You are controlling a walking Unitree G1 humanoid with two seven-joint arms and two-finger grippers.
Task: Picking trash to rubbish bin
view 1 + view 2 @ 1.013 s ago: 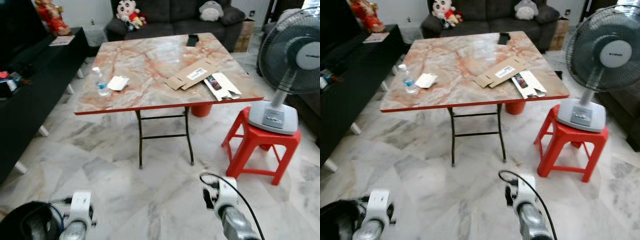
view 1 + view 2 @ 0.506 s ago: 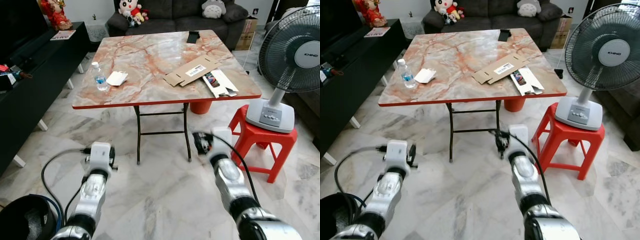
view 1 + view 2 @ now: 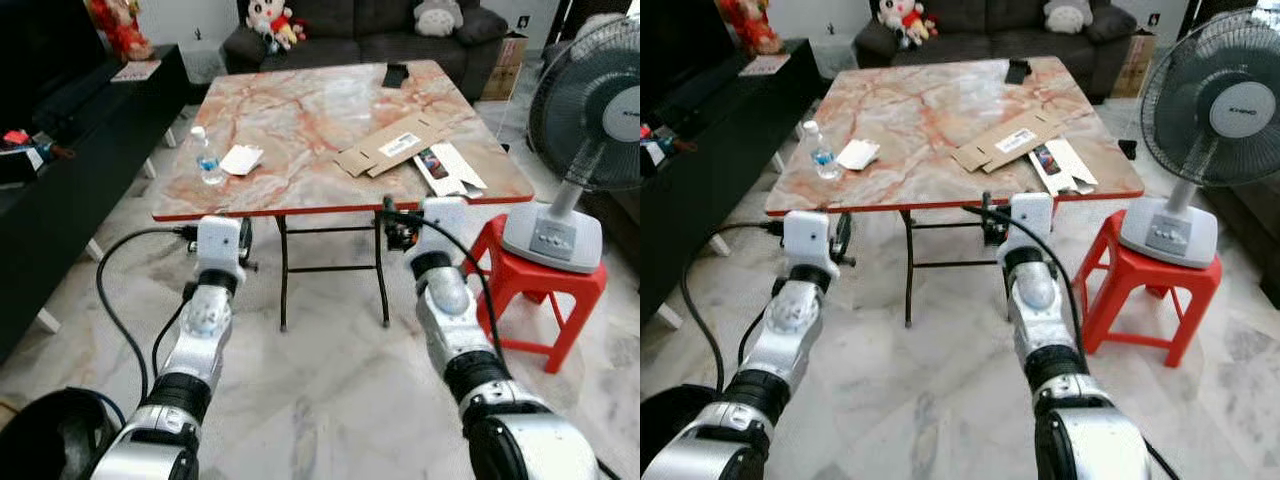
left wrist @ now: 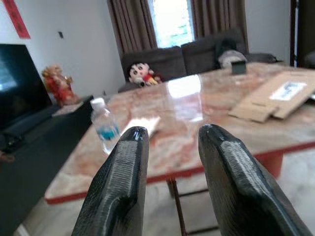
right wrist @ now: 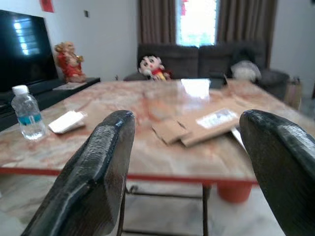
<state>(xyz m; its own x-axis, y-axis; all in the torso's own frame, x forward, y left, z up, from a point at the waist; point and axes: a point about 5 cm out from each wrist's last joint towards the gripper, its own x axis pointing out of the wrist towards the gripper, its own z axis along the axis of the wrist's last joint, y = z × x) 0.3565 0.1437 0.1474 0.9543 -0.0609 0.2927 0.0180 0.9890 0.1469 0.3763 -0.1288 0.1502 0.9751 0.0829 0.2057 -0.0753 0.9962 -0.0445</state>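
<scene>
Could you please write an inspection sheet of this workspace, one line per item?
Surface: marble-pattern table, red edge.
Job's things: water bottle, white paper, flat cardboard, printed box, all on the table.
Clutter: dark object at the far edge.
Claws: left claw and right claw open, empty, short of the table.
Cables: black cable by the left arm.
Surroundings: fan on red stool; sofa; dark bin.

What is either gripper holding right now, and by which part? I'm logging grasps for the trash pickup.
Nothing is held. The left gripper and the right gripper are both open and empty, short of the table.
</scene>
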